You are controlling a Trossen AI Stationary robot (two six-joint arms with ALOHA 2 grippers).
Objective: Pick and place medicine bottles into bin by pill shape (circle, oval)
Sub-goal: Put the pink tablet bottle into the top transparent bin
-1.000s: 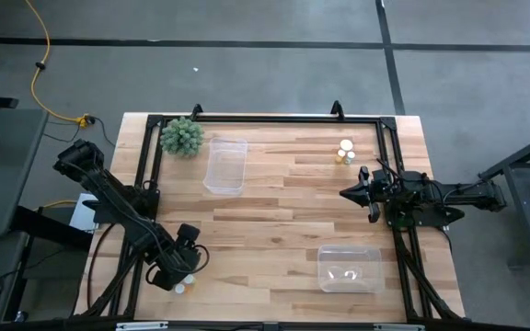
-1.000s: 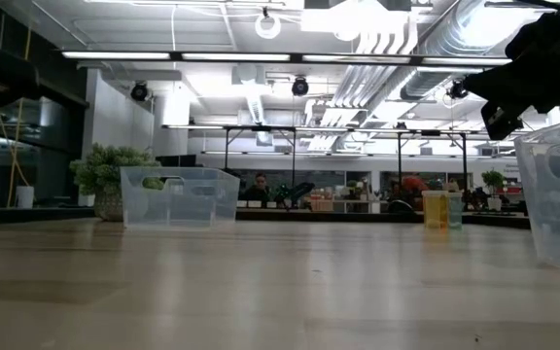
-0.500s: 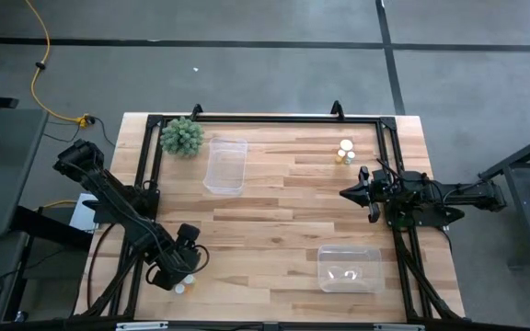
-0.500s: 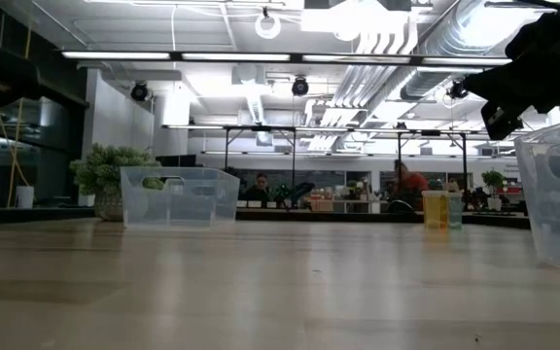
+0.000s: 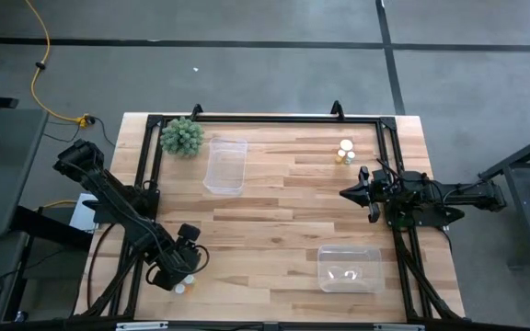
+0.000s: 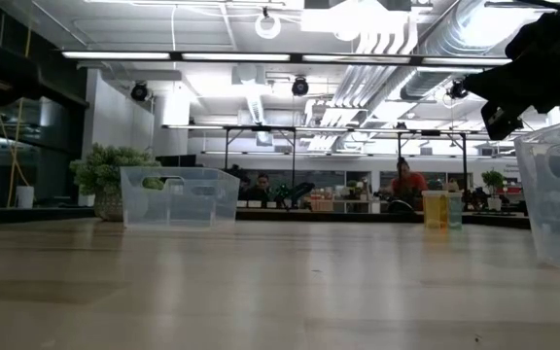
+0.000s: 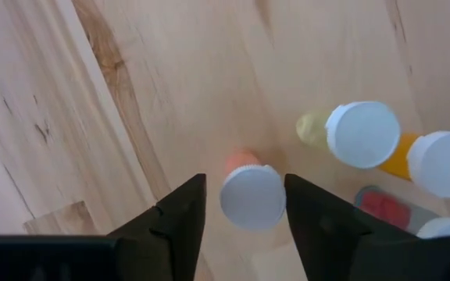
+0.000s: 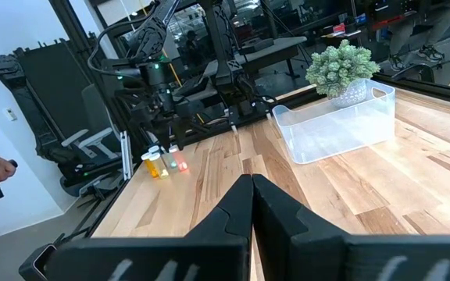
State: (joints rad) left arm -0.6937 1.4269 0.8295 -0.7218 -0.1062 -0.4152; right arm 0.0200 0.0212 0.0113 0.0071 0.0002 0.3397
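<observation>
Several tiny medicine bottles stand in a group near the table's near left corner [image 5: 186,286]. My left gripper [image 7: 244,222] is open over them, pointing down. Its fingers stand on either side of a reddish bottle with a white cap [image 7: 252,195]; I see no clear touch. Next to it are a yellow bottle [image 7: 362,134], an orange bottle [image 7: 442,162] and a red one [image 7: 385,204]. More bottles [image 5: 344,152] stand at the far right. My right gripper [image 5: 346,193] is shut and empty above the table's right side.
A clear bin [image 5: 225,165] stands at the far middle, beside a green spiky plant [image 5: 181,136]. A second clear bin [image 5: 349,268] stands near the right front. Bare wood lies between them. People show in the room behind [image 6: 408,185].
</observation>
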